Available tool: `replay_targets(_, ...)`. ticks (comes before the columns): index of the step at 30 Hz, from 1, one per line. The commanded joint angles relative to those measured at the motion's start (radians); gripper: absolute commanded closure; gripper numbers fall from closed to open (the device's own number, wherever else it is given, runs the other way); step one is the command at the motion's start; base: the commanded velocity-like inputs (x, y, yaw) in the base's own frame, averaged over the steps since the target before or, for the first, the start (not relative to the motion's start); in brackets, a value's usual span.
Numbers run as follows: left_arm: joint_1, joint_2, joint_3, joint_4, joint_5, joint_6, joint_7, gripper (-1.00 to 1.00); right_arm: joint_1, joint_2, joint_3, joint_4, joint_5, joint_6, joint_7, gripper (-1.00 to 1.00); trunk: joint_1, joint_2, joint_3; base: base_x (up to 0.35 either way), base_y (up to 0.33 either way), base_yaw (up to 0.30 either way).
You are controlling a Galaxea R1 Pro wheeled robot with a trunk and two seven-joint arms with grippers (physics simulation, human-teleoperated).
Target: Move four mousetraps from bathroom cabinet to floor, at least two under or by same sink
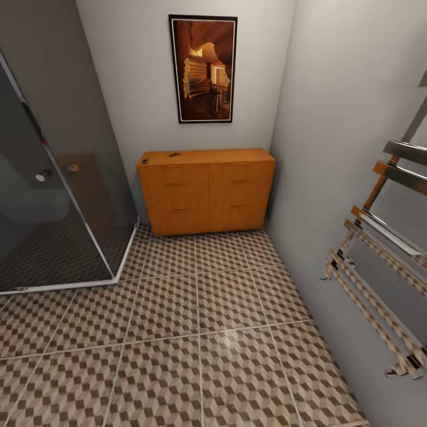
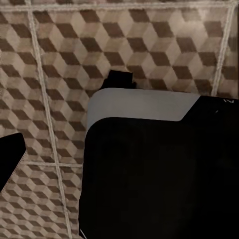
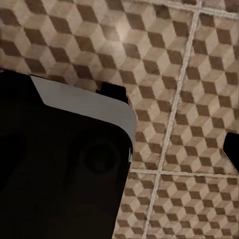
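The orange-brown cabinet (image 1: 206,191) stands against the far wall with its drawer and door fronts closed. Two tiny dark pieces lie on its top, one mousetrap (image 1: 174,154) left of the middle and one mousetrap (image 1: 145,161) at the left corner. The cube-patterned bathroom floor (image 1: 196,332) stretches from me to the cabinet. In the left wrist view, one dark fingertip (image 2: 9,160) hangs over the tiles beside my black and grey body (image 2: 159,169). In the right wrist view, one dark fingertip (image 3: 232,150) hangs beside my body (image 3: 59,164). The other fingers are hidden. The sink is out of view.
A dark glass shower enclosure (image 1: 53,196) with a white base rim fills the left side. A chrome towel rail (image 1: 379,261) juts from the right wall. A framed picture (image 1: 203,69) hangs above the cabinet. The tiled lane runs between shower and right wall.
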Motion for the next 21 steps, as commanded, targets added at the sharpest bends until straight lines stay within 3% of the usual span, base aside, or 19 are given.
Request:
replay_targets(1,-0.001,0.001,-0.003,-0.004,0.0,0.001,0.007,-1.0,-0.001,0.001,0.008,0.004,-0.009,-0.009,0.004,-1.0,0.001,0.0,-0.001,0.334,0.0,0.0)
replay_targets(21,-0.001,0.002,-0.003,-0.004,0.0,0.001,0.007,-1.0,-0.001,0.001,0.007,0.005,-0.009,-0.021,0.014,-1.0,0.001,0.0,-0.001,0.334,0.0,0.0)
